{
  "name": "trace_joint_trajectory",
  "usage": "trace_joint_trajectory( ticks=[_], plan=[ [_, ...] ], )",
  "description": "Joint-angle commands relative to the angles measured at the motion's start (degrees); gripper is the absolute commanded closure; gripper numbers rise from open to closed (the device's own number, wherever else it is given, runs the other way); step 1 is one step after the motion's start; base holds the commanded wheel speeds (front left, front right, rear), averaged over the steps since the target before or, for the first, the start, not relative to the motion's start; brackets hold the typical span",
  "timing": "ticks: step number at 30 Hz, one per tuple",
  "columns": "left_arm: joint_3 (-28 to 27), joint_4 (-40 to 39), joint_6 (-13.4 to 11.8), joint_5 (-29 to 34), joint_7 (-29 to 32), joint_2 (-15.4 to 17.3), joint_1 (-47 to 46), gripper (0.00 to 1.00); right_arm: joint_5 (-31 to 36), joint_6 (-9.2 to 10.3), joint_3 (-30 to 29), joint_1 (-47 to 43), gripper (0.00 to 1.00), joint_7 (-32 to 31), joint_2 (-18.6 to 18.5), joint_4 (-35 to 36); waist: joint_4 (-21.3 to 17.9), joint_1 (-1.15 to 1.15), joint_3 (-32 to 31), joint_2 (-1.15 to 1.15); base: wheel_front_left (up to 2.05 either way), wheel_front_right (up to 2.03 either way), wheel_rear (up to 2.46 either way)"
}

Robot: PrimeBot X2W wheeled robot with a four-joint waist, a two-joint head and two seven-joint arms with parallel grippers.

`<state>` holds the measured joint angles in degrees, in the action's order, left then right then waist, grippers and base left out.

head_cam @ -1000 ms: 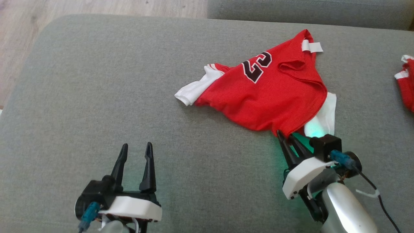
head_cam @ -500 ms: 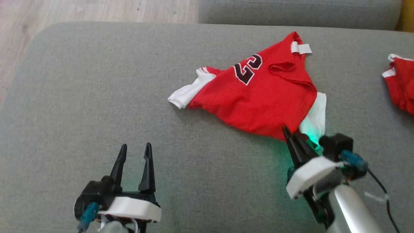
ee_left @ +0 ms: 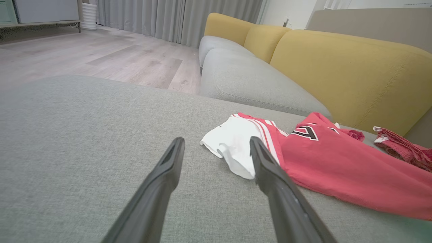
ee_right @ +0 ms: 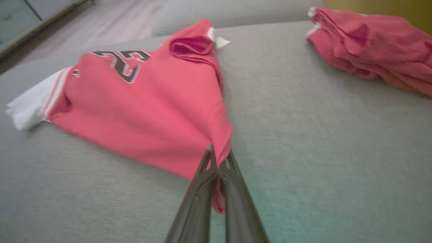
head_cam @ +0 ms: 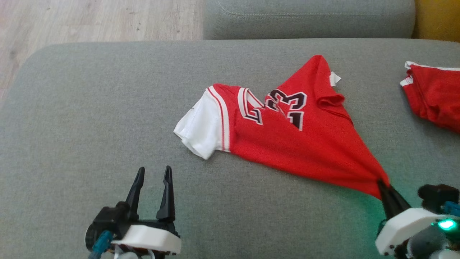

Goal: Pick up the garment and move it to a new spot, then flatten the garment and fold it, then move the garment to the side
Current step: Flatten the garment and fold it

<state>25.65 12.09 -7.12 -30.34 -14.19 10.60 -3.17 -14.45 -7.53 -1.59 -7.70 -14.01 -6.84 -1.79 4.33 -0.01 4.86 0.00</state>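
Garment: a red shirt (head_cam: 294,144) (ee_left: 337,168) (ee_right: 141,111) lies on the grey seat (head_cam: 90,126), near the middle and a bit to the right.
Look of the shirt: it has dark numbers, 23, with white edges. A white sleeve (head_cam: 199,131) with red stripes sticks out on its left side.
Shape of the shirt: it is not flat. The cloth has a rolled bump near the numbers, and its near right corner is drawn out to a thin point.
Right gripper: the right gripper (head_cam: 381,184) (ee_right: 217,152) has its 2 dark fingers pressed tight together on that thin red corner, with a bit of red cloth caught between them.
Green light: a small green light (head_cam: 446,224) glows on the right wrist and makes the seat beside it look green.
Left gripper: the left gripper (head_cam: 154,169) (ee_left: 216,141) has its fingers spread apart with nothing between them. It is low over the bare seat, near the white sleeve but not touching it.
Other cloth: a second red heap (head_cam: 435,100) (ee_right: 371,60) with white trim lies at the far right of the seat, well apart from the shirt.
Around: a yellow back cushion (ee_left: 337,67) and a wood floor (head_cam: 90,21).
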Motion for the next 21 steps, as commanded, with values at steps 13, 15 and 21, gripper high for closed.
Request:
trace_joint_trajectory(
  ticks=[13,15,21],
  plan=[
    [-1.0,-1.3,-0.2,-0.4,0.1,0.8,-2.0,0.0,3.2,0.04,-3.8,9.4,0.72,2.7,-0.5,-13.2,0.9,0.01,0.2,0.0,0.0,0.0,0.0],
    [-1.1,-1.3,-0.3,-0.4,0.1,0.8,-2.0,0.0,4.1,0.04,-4.7,9.9,0.53,4.4,-0.5,-14.3,0.9,0.01,0.1,0.0,0.0,0.0,0.0],
    [-1.3,-1.4,-0.4,-0.7,-0.1,0.9,-1.9,0.0,6.6,0.04,-6.5,10.6,0.0,9.7,0.2,-12.8,0.3,0.01,-0.5,0.0,0.0,0.0,0.0]
  ],
)
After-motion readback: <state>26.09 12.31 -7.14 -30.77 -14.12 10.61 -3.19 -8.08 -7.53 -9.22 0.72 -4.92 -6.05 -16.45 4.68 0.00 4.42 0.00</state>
